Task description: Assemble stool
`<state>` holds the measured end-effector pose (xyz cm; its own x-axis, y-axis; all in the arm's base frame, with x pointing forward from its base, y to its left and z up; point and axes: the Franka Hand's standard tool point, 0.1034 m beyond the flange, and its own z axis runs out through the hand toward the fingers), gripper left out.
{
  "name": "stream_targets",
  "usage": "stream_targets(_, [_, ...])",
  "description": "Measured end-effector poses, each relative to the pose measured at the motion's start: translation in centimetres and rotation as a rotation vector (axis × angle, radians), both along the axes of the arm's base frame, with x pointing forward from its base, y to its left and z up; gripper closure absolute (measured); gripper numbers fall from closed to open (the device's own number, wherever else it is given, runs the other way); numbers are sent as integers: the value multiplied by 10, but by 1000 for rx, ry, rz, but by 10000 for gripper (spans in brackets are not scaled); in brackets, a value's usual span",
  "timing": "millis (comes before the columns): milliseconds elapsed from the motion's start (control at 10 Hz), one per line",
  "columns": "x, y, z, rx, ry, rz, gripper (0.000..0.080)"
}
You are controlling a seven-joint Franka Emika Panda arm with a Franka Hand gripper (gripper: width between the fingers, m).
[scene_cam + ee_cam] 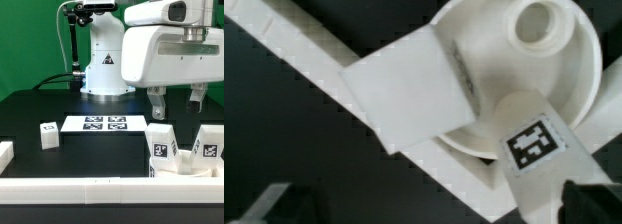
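In the exterior view my gripper [176,108] is open and empty. It hangs just above two blocky white legs, one [163,147] and the other [208,145], both tagged and standing by the front rail at that view's right. A third small leg [47,134] stands alone at that view's left. In the wrist view the round white seat [509,60], with a hole near its edge, lies against a rail. A tagged leg [530,142] and a square flat-faced leg [402,92] rest on or against the seat. My gripper [434,202] shows only as dark fingers [267,200] wide apart at the frame's corners.
The marker board [105,124] lies flat on the black table behind the legs. Long white border rails run along the front [90,188] and the exterior view's left [5,152]; one rail [313,55] crosses the wrist view diagonally. The robot base [105,65] stands at the back.
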<state>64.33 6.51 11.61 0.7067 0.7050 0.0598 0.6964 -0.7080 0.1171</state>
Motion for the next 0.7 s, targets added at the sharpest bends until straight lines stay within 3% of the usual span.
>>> stream_targets(300, [-3,-1,-8,-58,32,206,150])
stream_targets(700, [-8,-8,-25,-66,60,217,150])
